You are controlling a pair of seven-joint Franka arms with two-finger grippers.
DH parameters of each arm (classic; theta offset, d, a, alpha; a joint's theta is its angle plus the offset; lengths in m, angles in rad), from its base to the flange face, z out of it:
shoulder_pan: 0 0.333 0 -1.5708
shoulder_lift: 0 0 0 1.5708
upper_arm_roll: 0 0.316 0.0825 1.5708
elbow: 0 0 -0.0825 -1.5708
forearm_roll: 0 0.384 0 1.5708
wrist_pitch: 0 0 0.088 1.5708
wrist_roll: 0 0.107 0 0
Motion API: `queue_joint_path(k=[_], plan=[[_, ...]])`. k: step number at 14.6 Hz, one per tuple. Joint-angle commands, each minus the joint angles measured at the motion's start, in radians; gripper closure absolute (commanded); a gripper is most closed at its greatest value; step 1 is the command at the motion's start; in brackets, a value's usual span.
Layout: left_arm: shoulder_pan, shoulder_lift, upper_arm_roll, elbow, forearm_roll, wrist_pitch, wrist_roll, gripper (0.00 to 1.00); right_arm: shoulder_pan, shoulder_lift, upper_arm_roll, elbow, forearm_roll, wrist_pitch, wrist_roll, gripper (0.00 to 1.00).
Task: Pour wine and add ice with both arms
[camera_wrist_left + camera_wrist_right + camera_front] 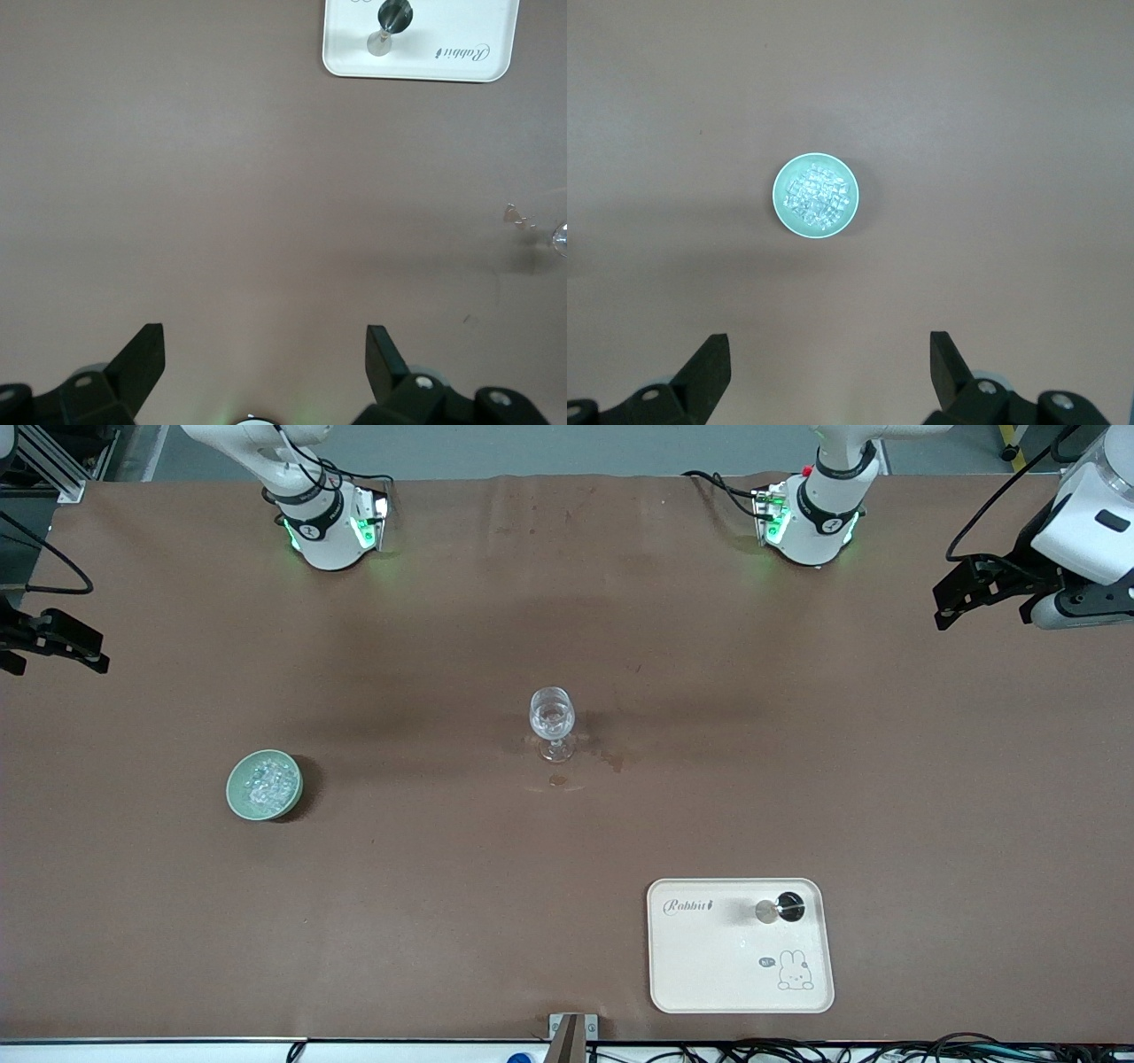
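High over the table's two ends, the left gripper (264, 354) and right gripper (829, 359) hang with fingers wide apart, holding nothing. The wine glass (552, 724) stands mid-table, something clear inside. The bowl of ice (264, 784) sits toward the right arm's end. This fits start or finish.

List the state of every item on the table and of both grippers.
Glass: upright, clear, small spills on the table beside it.
Bowl: upright, holding ice.
Tray: flat, small dark-topped item standing on it.
Left gripper: open, over bare table.
Right gripper: open, holding nothing.
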Motion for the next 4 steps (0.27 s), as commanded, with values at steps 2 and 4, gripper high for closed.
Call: queue_joint_path(k=[2,4], plan=[[0.003,0.013,0.0,0.022,-0.017,0.0,0.012,0.0,-0.003,-0.015,0.004,-0.019,0.011,0.009,-0.009,0.01],[0.003,0.02,0.0,0.022,-0.017,0.0,0.012,0.0,-0.003,-0.015,0.004,-0.016,0.011,0.011,-0.006,0.01]])
